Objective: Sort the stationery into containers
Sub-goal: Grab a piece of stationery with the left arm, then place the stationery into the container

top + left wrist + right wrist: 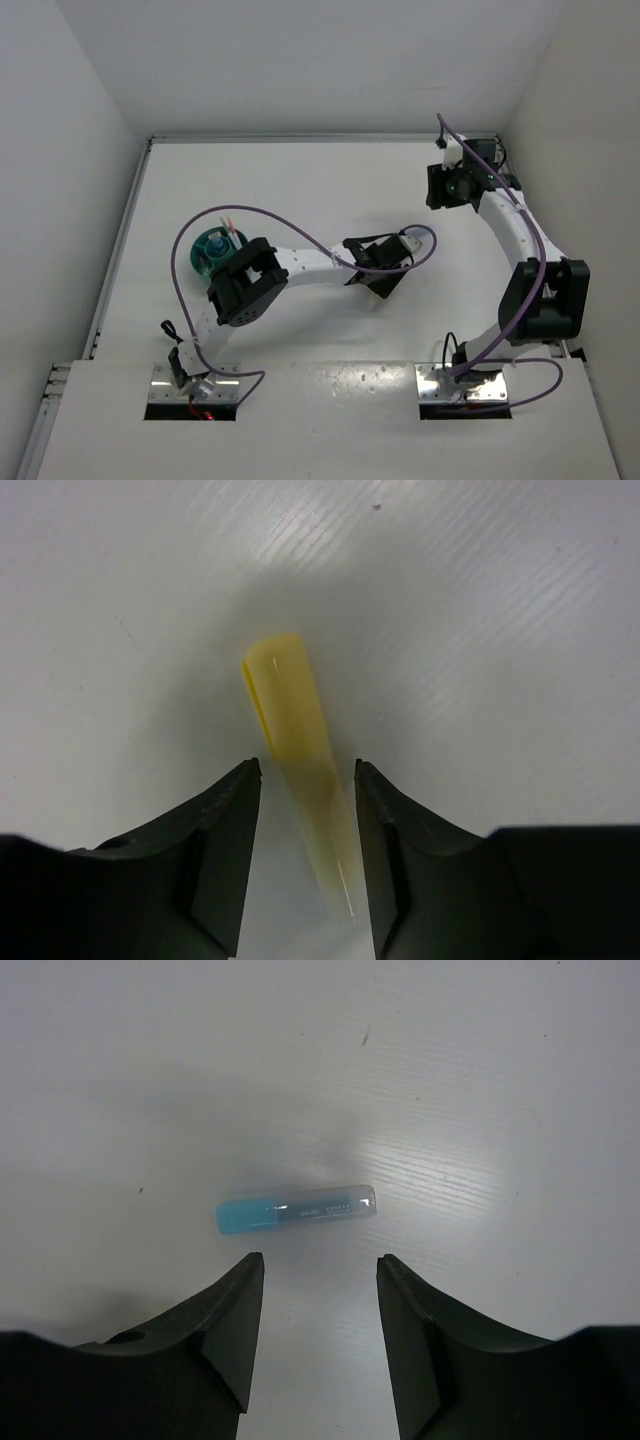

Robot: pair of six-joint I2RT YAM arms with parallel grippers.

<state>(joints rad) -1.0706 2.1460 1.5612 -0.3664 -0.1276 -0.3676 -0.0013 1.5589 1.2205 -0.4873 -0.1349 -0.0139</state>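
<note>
A pale yellow marker (290,710) lies on the white table between my left gripper's (308,765) fingers, close against the right finger (400,840), with a gap to the left one. The left gripper (392,255) is open at mid-table, and the marker's (413,240) tip pokes out beyond it. A blue-capped clear tube (295,1210) lies crosswise just beyond my right gripper's (320,1258) open fingertips. In the top view the right gripper (440,188) hangs at the back right and the left one partly hides the tube. The dark-teal cup (208,252) stands at the left with a pink pen (232,238) sticking out.
White walls enclose the table on the left, back and right, with a raised rail (125,250) along the left edge. A purple cable (240,212) loops over the left arm beside the cup. The right arm's elbow (545,300) bulks near the right wall.
</note>
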